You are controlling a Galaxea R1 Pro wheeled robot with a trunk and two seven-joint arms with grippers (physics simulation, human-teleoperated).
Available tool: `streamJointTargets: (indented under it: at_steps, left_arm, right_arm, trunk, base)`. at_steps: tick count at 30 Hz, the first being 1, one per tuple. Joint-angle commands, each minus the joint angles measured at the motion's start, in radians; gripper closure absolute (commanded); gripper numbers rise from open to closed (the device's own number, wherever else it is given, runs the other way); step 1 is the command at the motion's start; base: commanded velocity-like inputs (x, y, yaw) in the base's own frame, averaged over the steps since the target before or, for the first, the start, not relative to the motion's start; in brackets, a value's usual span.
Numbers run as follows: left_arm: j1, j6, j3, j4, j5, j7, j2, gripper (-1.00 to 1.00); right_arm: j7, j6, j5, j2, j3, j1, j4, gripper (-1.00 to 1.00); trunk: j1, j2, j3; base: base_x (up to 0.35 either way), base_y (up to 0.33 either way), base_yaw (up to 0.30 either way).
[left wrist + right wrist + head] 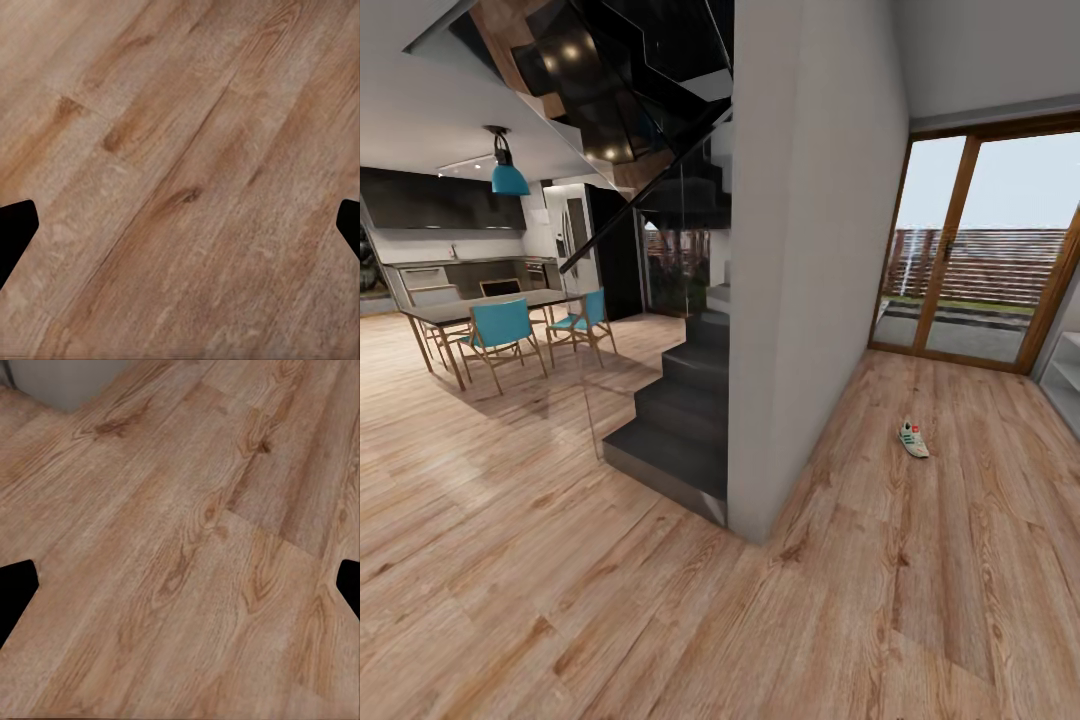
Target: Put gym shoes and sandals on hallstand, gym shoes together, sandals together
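Still the approach: one gym shoe (913, 439) lies on the corridor floor (920, 600) beyond the white wall (800, 300), toward the glass doors. Both tools hang spread, empty (probably). Next, roll closer.

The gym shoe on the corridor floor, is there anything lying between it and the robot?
Nothing visible: the gym shoe lies alone on bare corridor floor, with open planks from it toward the camera. The white wall stands off to its left.

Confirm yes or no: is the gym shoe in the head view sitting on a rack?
No, the gym shoe lies on the wood plank floor before the glass doors.
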Motion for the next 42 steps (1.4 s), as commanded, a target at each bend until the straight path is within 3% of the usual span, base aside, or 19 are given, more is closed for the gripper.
streamJointTargets:
  at_steps: [1,10,14,20,32,42]
  left_arm:
    - [0.000,-0.003,0.001,0.004,0.001,-0.001,-0.002,-1.00]
    - [0.000,-0.004,0.001,0.006,0.000,-0.001,-0.004,-1.00]
    - [0.000,-0.004,0.001,0.007,0.000,-0.001,-0.005,-1.00]
    - [0.000,-0.004,0.001,0.009,0.000,-0.001,-0.006,-1.00]
    - [0.000,-0.005,-0.002,0.027,-0.001,-0.001,-0.006,-1.00]
    - [0.000,-0.005,-0.002,0.028,0.000,-0.001,-0.006,-1.00]
  right_arm:
    - [0.021,-0.002,-0.002,0.008,-0.001,-0.001,0.001,-1.00]
    - [0.029,-0.002,-0.019,0.010,-0.010,-0.001,-0.007,-1.00]
    - [0.030,-0.002,-0.061,0.010,-0.010,-0.001,-0.009,-1.00]
    - [0.029,-0.002,-0.084,0.010,-0.009,-0.001,-0.009,-1.00]
    - [0.028,-0.002,-0.092,0.011,-0.006,-0.001,-0.004,-1.00]
    - [0.027,-0.002,-0.093,0.012,-0.006,-0.001,-0.001,-1.00]
  trunk:
    - [0.000,-0.001,-0.001]
    - [0.000,-0.001,-0.001]
    - [0.000,-0.001,-0.001]
    - [0.000,-0.001,-0.001]
    - [0.000,-0.001,-0.001]
    - [0.000,-0.001,-0.001]
  base:
    - [0.000,-0.050,0.000]
    - [0.000,-0.201,0.000]
    - [0.000,-0.266,0.000]
    - [0.000,-0.270,0.000]
    - [0.042,-0.272,0.000]
    - [0.081,-0.272,-0.206]
